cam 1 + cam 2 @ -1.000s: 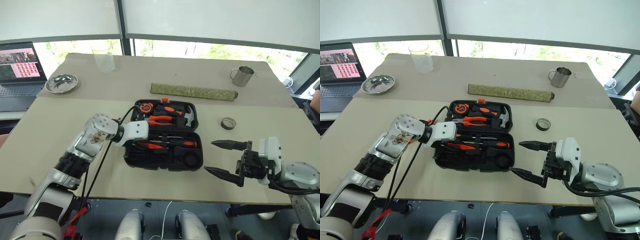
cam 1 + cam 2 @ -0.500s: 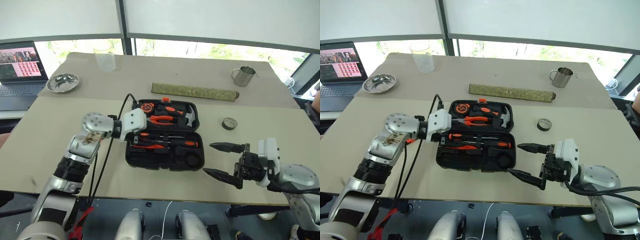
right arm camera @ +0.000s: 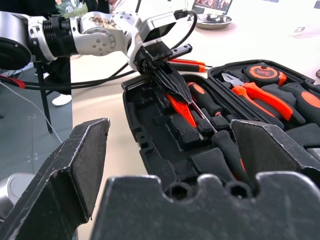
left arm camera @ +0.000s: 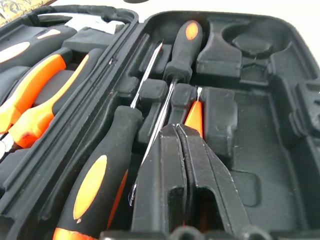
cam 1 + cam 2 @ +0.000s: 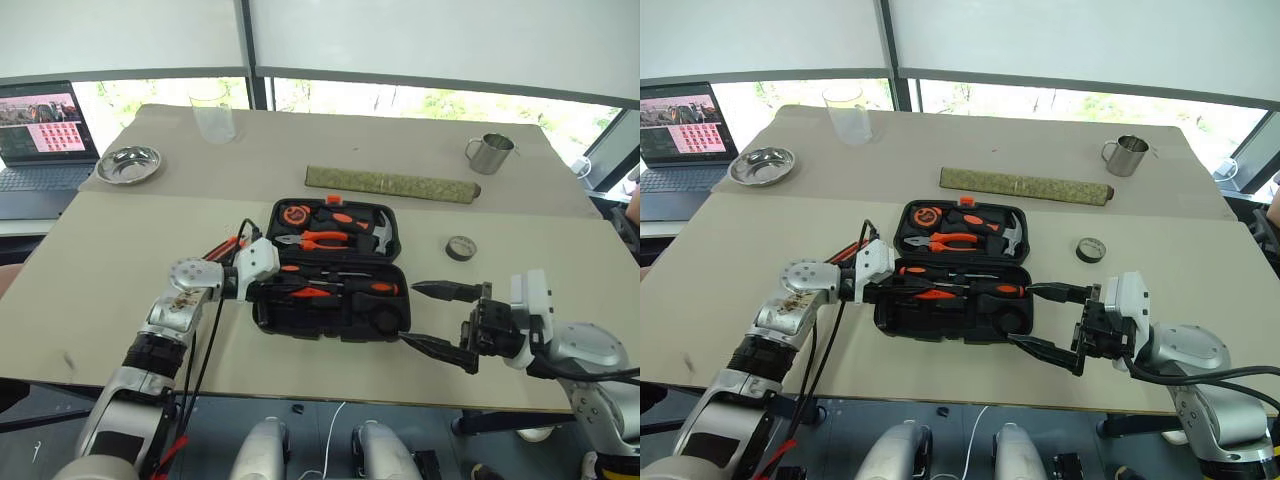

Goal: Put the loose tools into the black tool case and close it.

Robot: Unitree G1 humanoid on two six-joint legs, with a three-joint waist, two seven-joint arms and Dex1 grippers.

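Note:
The black tool case point(image 5: 330, 333) lies open mid-table. Two black-and-orange screwdrivers point(image 4: 100, 175) point(image 4: 185, 45) and the small orange tester screwdriver point(image 4: 195, 117) rest in its near half. My left gripper point(image 5: 262, 290) reaches into the case's left end. Its fingers point(image 4: 160, 175) are shut, with their tips over the tester's handle. My right gripper point(image 5: 438, 318) hangs open just off the case's right end, holding nothing. The dark tape roll point(image 5: 460, 247) lies on the table beyond it. A black-and-orange thing point(image 3: 187, 64) lies behind my left gripper; I cannot tell what it is.
Orange-handled pliers point(image 5: 320, 239), a hammer and a tape measure point(image 5: 293, 213) sit in the case's far half. A long olive-green bar point(image 5: 390, 183) lies behind the case. A steel mug point(image 5: 487, 152), a glass cup point(image 5: 213, 108), a metal dish point(image 5: 124, 163) and a laptop point(image 5: 35, 135) stand further back.
My left gripper rose at the case's left end, then sank back into the near half, and its fingers are now shut. The right gripper stays open in place.

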